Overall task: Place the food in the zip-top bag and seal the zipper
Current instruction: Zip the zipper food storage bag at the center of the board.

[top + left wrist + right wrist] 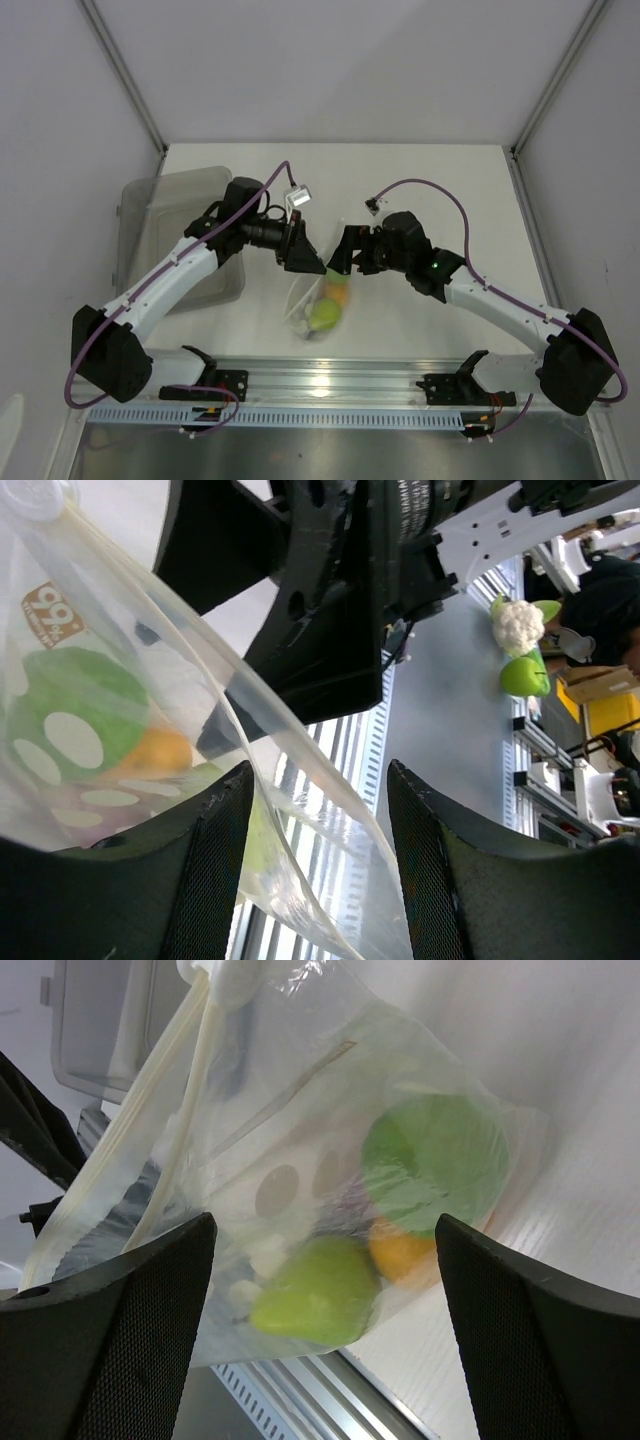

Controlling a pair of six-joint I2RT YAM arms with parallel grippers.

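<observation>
You've got the food (435, 1160) inside the zip-top bag (300, 1090), but the zipper (182, 1110) gapes unsealed, left fingers (215, 880) parted around its film, right fingers (110, 1330) spread wide.

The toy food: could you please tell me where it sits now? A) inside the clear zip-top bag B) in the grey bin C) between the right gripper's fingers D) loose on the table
A: the green fruit, pear and orange fruit show through the clear film of the bag.

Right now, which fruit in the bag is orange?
The little round fruit between the big green fruit and the pear; those two are green.
</observation>
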